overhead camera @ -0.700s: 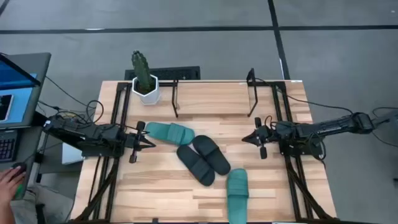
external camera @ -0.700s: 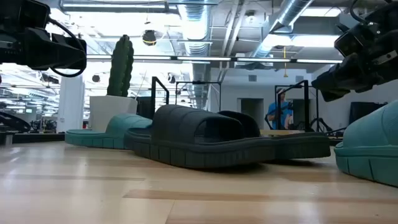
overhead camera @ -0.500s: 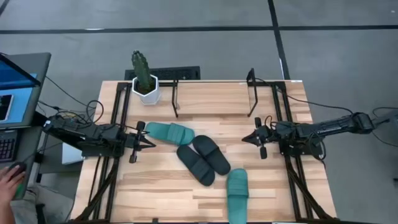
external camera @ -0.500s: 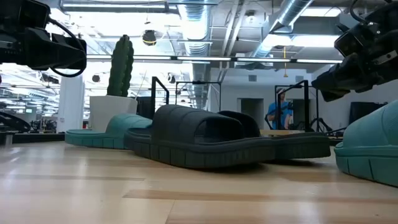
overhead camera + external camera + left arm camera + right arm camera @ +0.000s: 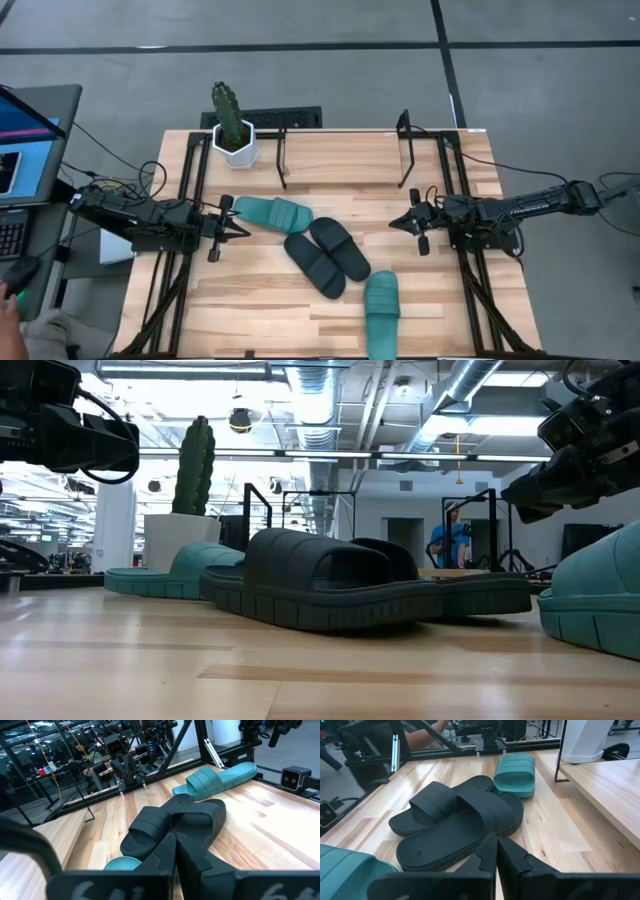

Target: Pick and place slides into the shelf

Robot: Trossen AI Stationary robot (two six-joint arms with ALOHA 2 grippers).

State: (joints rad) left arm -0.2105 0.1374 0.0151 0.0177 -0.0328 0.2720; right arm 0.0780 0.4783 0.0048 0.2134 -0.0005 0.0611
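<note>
Wooden table (image 5: 440, 300): carries every item below; nothing on it has shifted over the past moment, and both arms hold the same pose, so the task has not begun.

Shelf (image 5: 343, 160): low light-wood board at the far edge, between its two upright brackets; no slide is in it.

Potted cactus (image 5: 231, 125): white pot, far left corner, just left of the shelf.

Black slides, pair: one (image 5: 315, 264) and the other (image 5: 340, 247) lie touching side by side at mid-table, angled.

Teal slide (image 5: 273, 212): left of centre, its end touching the black pair, just beside the left gripper's tip.

Teal slide (image 5: 381, 312): near edge, right of centre, apart from the rest.

Left gripper (image 5: 240, 230): left of the table, fingers clenched together, grasping nothing.

Right gripper (image 5: 397, 223): right of the table, fingers likewise pressed together, empty.

Only change: a person's hand (image 5: 8, 305) at the far left margin has drawn back. All four slides remain to be placed.
</note>
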